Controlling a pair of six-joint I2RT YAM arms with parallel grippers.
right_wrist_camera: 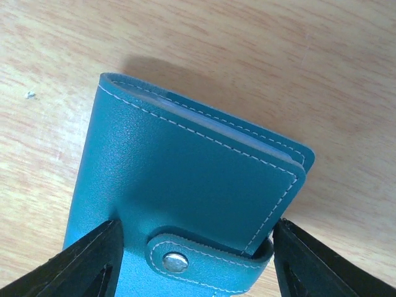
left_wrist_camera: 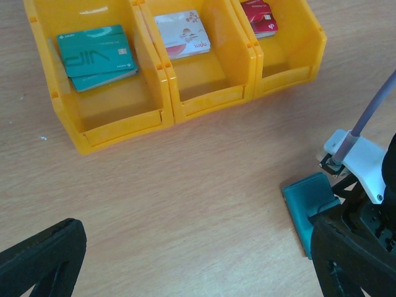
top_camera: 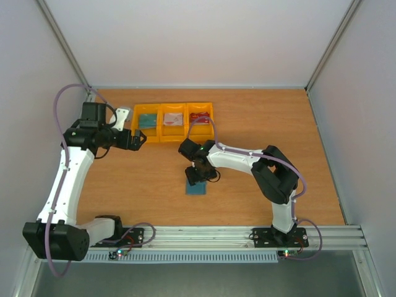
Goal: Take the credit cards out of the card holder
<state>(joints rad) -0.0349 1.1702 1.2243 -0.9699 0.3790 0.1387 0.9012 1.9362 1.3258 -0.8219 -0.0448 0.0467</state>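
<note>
The teal-blue card holder [top_camera: 197, 185] lies closed on the table with its snap strap fastened, and fills the right wrist view [right_wrist_camera: 185, 179]. My right gripper [top_camera: 198, 174] is open just above its middle, one finger [right_wrist_camera: 74, 263] at each side [right_wrist_camera: 198, 263]. The credit cards lie in the yellow bins: teal cards [left_wrist_camera: 96, 57] in the left one, a whitish card [left_wrist_camera: 182, 34] in the middle, red cards [left_wrist_camera: 260, 15] in the right. My left gripper [top_camera: 140, 139] is open and empty in front of the left bin [left_wrist_camera: 198, 272]. The holder's corner also shows in the left wrist view [left_wrist_camera: 306, 201].
The three joined yellow bins [top_camera: 161, 133] stand at the back of the wooden table. My right arm's wrist [left_wrist_camera: 365, 167] with its cable sits over the holder. White walls close the table in on three sides.
</note>
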